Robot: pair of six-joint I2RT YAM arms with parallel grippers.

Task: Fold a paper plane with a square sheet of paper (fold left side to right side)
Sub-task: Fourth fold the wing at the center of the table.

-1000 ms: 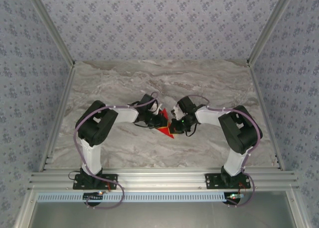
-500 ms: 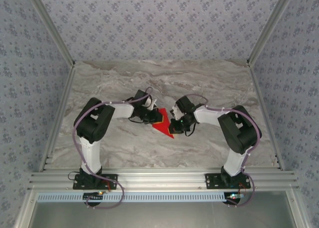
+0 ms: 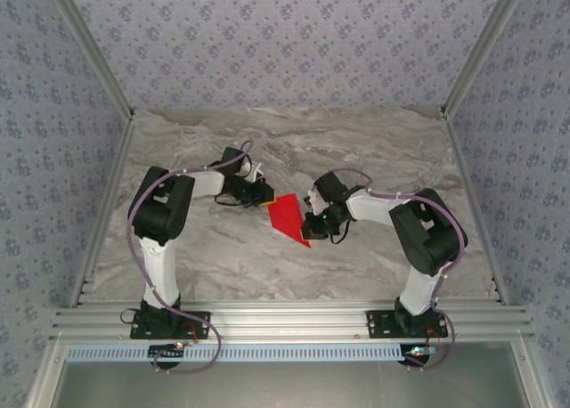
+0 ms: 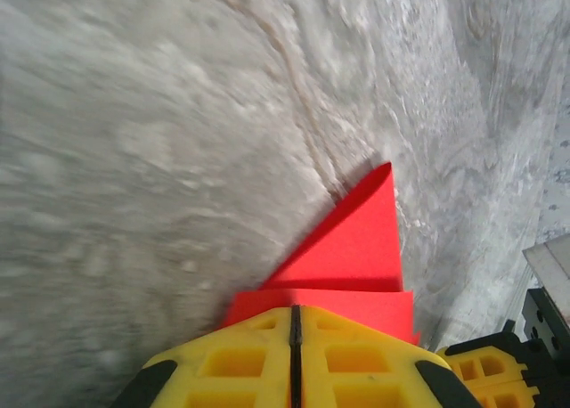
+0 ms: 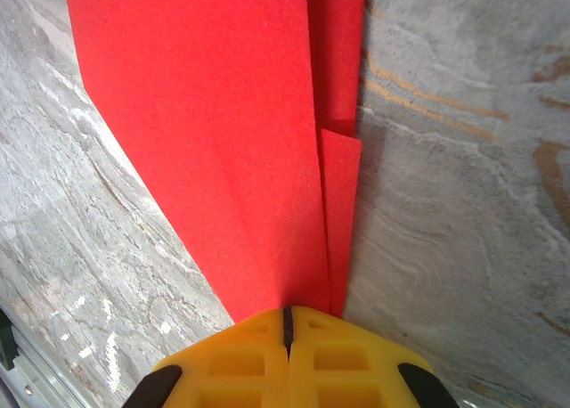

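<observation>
Both arms bend inward to the paper plane (image 3: 287, 217), flat at the table's (image 3: 383, 150) middle.
Left gripper (image 3: 264, 196) low, fingers together at its left corner; right gripper (image 3: 309, 223) fingers together on its right edge.

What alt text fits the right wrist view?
Folded red paper lies on a grey marbled table, running from the top edge down to the closed yellow jaws at bottom centre. A narrower folded layer shows along its right side.

red folded paper plane (image 3: 287, 217), sharp tip nearward
</observation>
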